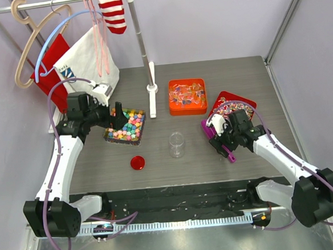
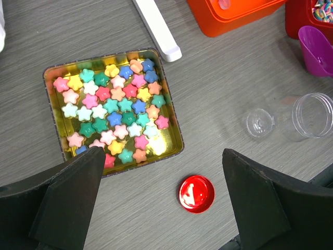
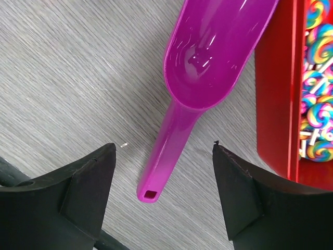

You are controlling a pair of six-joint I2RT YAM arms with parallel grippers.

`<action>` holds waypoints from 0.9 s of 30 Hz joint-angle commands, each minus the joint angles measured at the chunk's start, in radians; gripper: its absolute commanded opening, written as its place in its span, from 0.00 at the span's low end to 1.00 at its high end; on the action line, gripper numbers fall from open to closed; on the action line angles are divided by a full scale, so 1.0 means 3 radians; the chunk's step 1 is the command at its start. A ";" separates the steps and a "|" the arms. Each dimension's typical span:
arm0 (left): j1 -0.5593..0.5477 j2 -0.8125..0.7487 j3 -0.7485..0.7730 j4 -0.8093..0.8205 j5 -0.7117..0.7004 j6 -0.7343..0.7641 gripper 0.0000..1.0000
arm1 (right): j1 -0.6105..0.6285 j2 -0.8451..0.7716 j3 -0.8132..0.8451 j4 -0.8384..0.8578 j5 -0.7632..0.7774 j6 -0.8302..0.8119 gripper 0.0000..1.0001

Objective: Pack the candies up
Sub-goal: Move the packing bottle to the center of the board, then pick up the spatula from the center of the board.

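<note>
Over on the left we see the left gripper [image 2: 162, 156] hanging above the near edge of the gold tin [image 2: 177, 125], jaws spread wide with nothing between them. The candies [image 2: 114, 112], little pastel stars in pink, yellow, green, blue and orange, all lie inside that tin in a fairly even layer, with only a bare patch of gold along the near side. Moving right, the red lid [image 2: 196, 194] lies flat on the table [image 1: 94, 158] just in front of the tin, apart from everything else. Next comes the clear jar [image 1: 177, 144], open at the top and, as far as we can tell, with not one sweet in it. Behind it sits the orange tin [image 1: 187, 96], which is not our business. Further right, the right gripper [image 3: 164, 148] hovers over the handle of the purple scoop [image 3: 208, 52], jaws released and standing either side of the handle without touching it. The scoop lies on the table beside the red tin [image 3: 276, 94], and its bowl looks clean. So we reckon the packing has hardly begun: the jar is uncapped and that is all. Gripping the scoop, ferrying candies to the jar and capping it are all yet to do.
</note>
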State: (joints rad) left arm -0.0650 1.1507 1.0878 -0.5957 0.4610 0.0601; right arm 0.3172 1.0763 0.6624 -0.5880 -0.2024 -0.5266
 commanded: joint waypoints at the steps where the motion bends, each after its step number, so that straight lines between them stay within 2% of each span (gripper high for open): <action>1: 0.0002 -0.0093 -0.0006 0.0089 0.0105 0.0030 1.00 | -0.0065 0.0160 -0.0060 0.0206 -0.0153 -0.0121 0.77; 16: -0.0003 -0.0093 -0.0011 0.0089 0.0202 0.0040 1.00 | -0.0070 0.0533 -0.0081 0.0482 -0.0231 -0.0091 0.65; 20: 0.0002 -0.0098 -0.0011 0.0089 0.0222 0.0035 1.00 | -0.0076 0.0681 -0.0056 0.0574 -0.0195 -0.0060 0.57; 25: -0.0003 -0.0118 -0.0016 0.0089 0.0278 0.0030 1.00 | -0.0070 0.0738 -0.0066 0.0626 -0.0149 -0.0050 0.52; 27: -0.0003 -0.0113 -0.0016 0.0109 0.0319 0.0035 1.00 | -0.0070 0.0713 -0.0061 0.0631 -0.0128 -0.0044 0.42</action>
State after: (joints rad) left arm -0.0650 1.1469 1.0874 -0.5953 0.5098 0.0608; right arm 0.2989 1.2984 0.6373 -0.4465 -0.2523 -0.5461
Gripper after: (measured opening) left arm 0.996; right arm 0.489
